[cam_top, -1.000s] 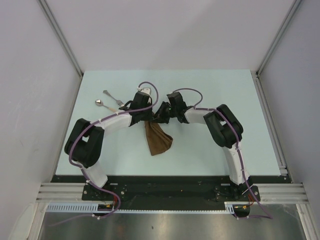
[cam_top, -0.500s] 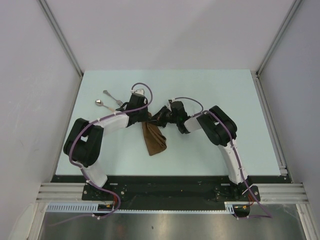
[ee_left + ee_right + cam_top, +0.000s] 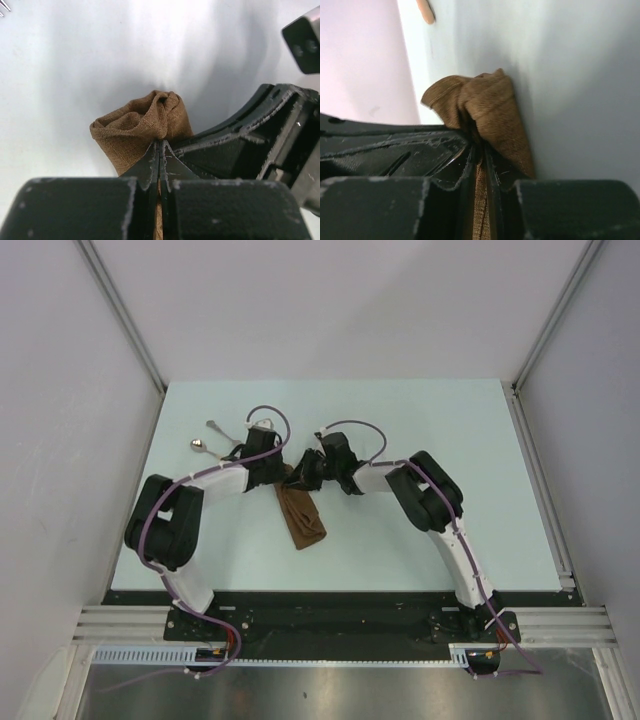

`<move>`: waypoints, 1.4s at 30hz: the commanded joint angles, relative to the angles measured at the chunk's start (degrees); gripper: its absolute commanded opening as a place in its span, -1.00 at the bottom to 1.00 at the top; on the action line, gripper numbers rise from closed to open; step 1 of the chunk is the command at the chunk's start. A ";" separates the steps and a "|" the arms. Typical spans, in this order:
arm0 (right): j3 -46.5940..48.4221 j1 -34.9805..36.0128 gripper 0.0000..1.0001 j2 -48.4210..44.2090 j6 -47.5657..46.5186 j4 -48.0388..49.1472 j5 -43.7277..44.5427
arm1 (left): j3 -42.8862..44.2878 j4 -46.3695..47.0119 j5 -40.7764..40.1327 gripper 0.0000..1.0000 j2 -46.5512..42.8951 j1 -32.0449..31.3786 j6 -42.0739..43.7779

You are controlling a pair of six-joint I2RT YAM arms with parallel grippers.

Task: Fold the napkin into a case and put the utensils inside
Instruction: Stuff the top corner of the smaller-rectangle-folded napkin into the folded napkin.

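Napkin [image 3: 301,520] lay bunched into a narrow strip at ctr of frame on the bench [image 3: 420,420], w/ its upper end pinched from both sides. Left jaws were closed tight on one fold. Right jaws clamped the same bunch from the opposite side, tips nearly meeting. Fork [image 3: 214,425] & spoon [image 3: 199,445] sat upper left, apart from the cloth.
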 commanded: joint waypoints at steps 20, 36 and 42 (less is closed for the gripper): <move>1.93 1.47 -0.89 -0.81 -14.49 -9.99 2.62 | -5.04 -7.88 -5.00 -0.13 -12.82 1.63 -2.25; 0.18 1.29 -0.88 -2.83 -15.02 -12.02 3.58 | -4.17 -1.64 0.70 -0.78 2.29 4.45 -9.11; -3.68 0.85 -0.88 -6.95 -15.37 -13.24 6.13 | -7.33 1.43 4.56 -0.79 3.17 0.76 -12.89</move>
